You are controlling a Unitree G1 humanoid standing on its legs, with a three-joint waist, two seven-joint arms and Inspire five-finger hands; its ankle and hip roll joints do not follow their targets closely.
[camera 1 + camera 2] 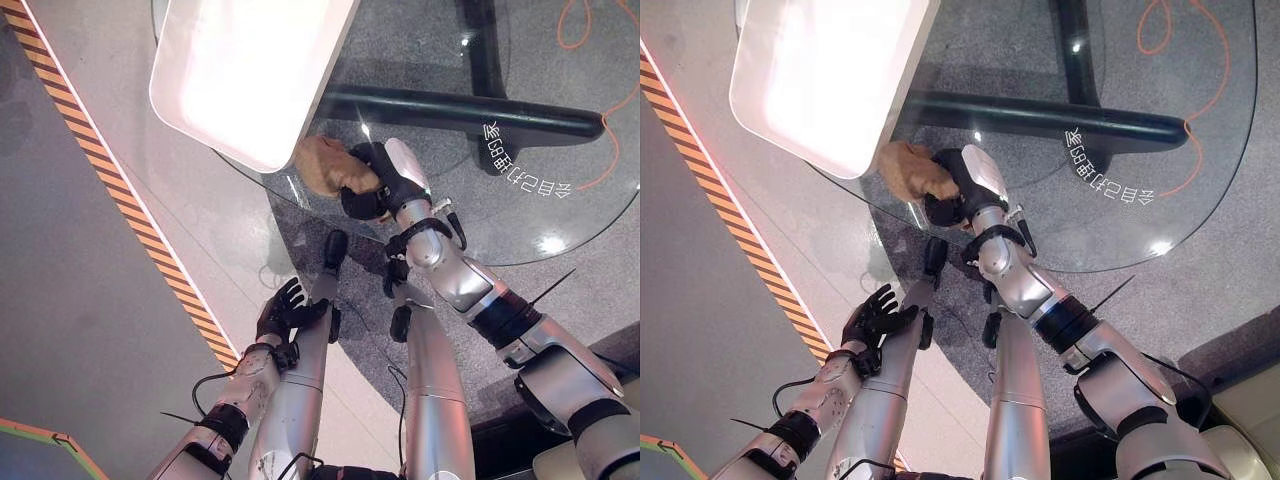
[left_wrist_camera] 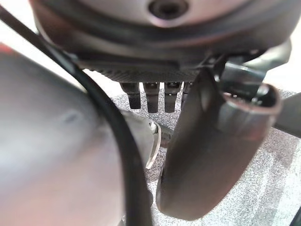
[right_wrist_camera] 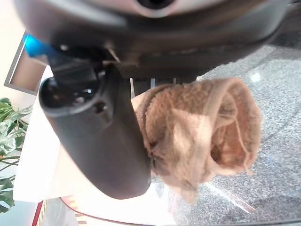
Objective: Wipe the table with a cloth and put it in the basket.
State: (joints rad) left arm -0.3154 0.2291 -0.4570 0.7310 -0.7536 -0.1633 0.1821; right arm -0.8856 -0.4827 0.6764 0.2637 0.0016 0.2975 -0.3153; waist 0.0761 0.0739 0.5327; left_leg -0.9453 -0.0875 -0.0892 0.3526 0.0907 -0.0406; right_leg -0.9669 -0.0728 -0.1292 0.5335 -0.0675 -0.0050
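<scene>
Glass table (image 1: 560, 200), right hand (image 1: 385, 180) gripping cloth (image 1: 325, 165)

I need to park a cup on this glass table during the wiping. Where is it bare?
The round glass table is bare across its right half, between the white lettering and the near rim. It is crowded at the left, where the right hand grips the tan cloth beside the white basket.

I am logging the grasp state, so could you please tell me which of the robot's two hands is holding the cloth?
The right hand, over the glass table, grips the tan cloth; the left hand hangs open and empty lower down.
</scene>
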